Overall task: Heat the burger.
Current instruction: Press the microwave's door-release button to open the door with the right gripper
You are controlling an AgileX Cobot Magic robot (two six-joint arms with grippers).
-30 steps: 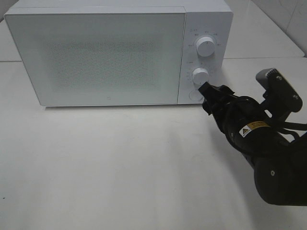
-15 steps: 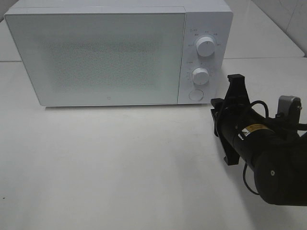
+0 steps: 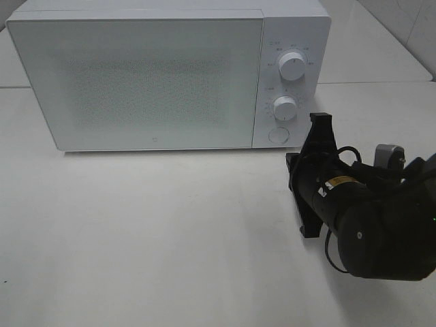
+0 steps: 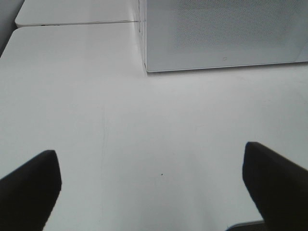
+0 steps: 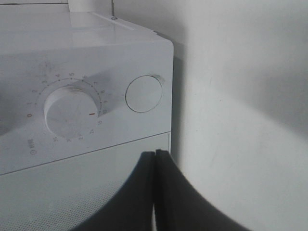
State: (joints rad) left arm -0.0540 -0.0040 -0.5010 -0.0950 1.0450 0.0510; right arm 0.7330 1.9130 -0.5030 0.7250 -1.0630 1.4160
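The burger is out of view in every frame. A white microwave (image 3: pixel 136 82) stands at the back of the table with its door closed and two knobs (image 3: pixel 285 107) above a round button (image 3: pixel 277 135). My right gripper (image 3: pixel 293 167) hovers just in front of the control panel's lower right corner, a short gap away. In the right wrist view my right gripper (image 5: pixel 155 156) is shut with nothing in it, its fingers pressed together below the round button (image 5: pixel 143 94) and a knob (image 5: pixel 70 108). My left gripper (image 4: pixel 151 187) is open over bare table, short of the microwave (image 4: pixel 226 33).
The white table (image 3: pixel 170 238) spreads in front of the microwave. A seam (image 4: pixel 72 23) splits it from a second white tabletop behind. The right arm's dark body (image 3: pixel 381 231) fills the lower right of the high view.
The right gripper drew back from the microwave's lower knob and button, rolled over and shut its fingers. Its arm shifted slightly left and higher. The microwave stayed as it was.
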